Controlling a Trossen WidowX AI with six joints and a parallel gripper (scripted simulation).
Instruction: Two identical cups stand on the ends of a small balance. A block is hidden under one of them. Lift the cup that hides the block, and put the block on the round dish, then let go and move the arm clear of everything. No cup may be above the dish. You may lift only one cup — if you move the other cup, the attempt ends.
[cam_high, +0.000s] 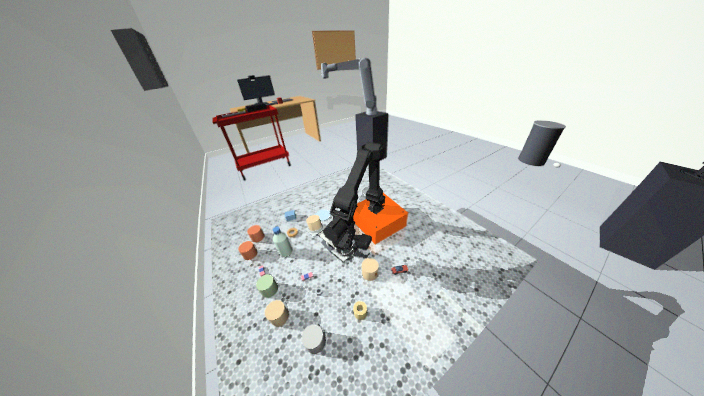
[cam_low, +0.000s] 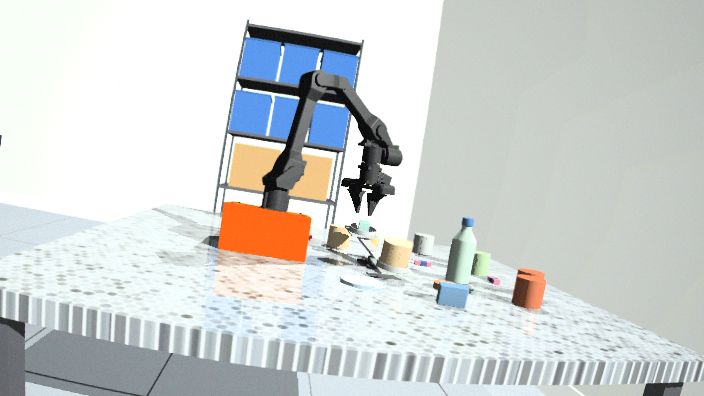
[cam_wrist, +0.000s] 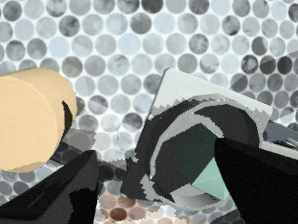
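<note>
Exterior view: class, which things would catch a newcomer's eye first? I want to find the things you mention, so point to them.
The bright orange box (cam_high: 381, 223) (cam_low: 264, 231) under the black arm (cam_high: 356, 175) (cam_low: 300, 125) stands out most, on the speckled tabletop. Next come the blue-capped green bottle (cam_high: 282, 244) (cam_low: 460, 257) towards the right and the tall shelf rack (cam_low: 305, 37) behind the arm.

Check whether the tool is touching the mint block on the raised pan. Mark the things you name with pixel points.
Apart: the exterior view shows a gap between the tool's (cam_high: 348, 254) (cam_low: 363, 215) (cam_wrist: 157, 146) fingertips and the block (cam_low: 364, 225) (cam_wrist: 212, 180) below.

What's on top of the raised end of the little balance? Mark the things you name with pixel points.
A small mint-green block (cam_low: 364, 225) (cam_wrist: 212, 180) sits on the balance's raised round pan (cam_low: 356, 233). The black gripper fingers cover part of it.
</note>
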